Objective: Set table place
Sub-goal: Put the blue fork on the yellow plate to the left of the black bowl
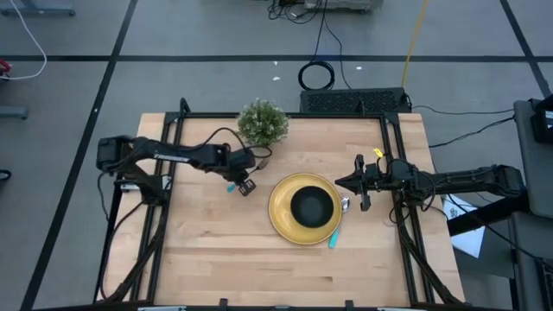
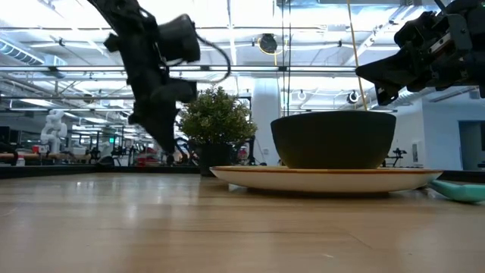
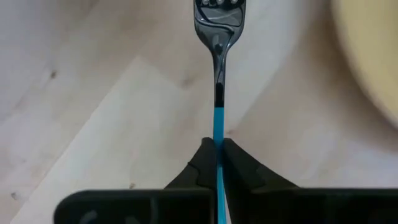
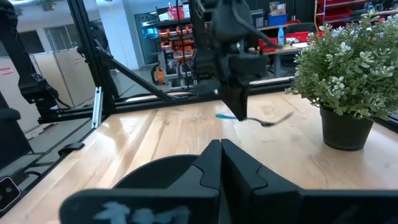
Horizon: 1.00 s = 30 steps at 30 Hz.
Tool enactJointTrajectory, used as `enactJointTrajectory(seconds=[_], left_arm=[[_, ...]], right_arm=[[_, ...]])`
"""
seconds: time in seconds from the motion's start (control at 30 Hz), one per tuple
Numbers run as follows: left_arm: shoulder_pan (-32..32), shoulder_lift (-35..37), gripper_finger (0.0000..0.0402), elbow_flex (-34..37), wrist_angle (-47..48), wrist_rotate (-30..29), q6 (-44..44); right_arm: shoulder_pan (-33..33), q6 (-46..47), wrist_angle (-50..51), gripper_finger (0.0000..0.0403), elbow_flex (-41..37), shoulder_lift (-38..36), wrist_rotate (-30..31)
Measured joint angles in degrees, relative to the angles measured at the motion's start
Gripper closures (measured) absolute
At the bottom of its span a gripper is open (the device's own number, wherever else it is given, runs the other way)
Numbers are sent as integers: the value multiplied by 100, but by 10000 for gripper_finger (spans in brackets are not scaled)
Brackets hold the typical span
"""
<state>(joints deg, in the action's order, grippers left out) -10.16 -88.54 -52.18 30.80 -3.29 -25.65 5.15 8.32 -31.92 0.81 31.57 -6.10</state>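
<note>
Beside the plant (image 1: 262, 122), left tool (image 3: 217, 151) clamps fork (image 3: 217, 37).

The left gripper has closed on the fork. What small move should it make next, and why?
Probably lift the fork a little and carry it toward the plate's left side. The left gripper is shut on the blue handle, the bowl sits on the plate, and the spoon lies at its right edge, so the left side lacks cutlery. The right gripper waits, shut, beside the plate.
</note>
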Motion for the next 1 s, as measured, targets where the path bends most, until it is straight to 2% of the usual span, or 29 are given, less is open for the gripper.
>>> enactJointTrajectory(seconds=[0.3,0.57,1.0], left_arm=[[482,600,396,-11,84,-439,-48],[978,689,396,-11,-111,-906,105],[1676,689,396,1,-397,-2296,154]], right_arm=[[0,2,0,403,0,0,0],[0,0,2,403,-1,0,2],[0,0,2,403,-1,-1,2]])
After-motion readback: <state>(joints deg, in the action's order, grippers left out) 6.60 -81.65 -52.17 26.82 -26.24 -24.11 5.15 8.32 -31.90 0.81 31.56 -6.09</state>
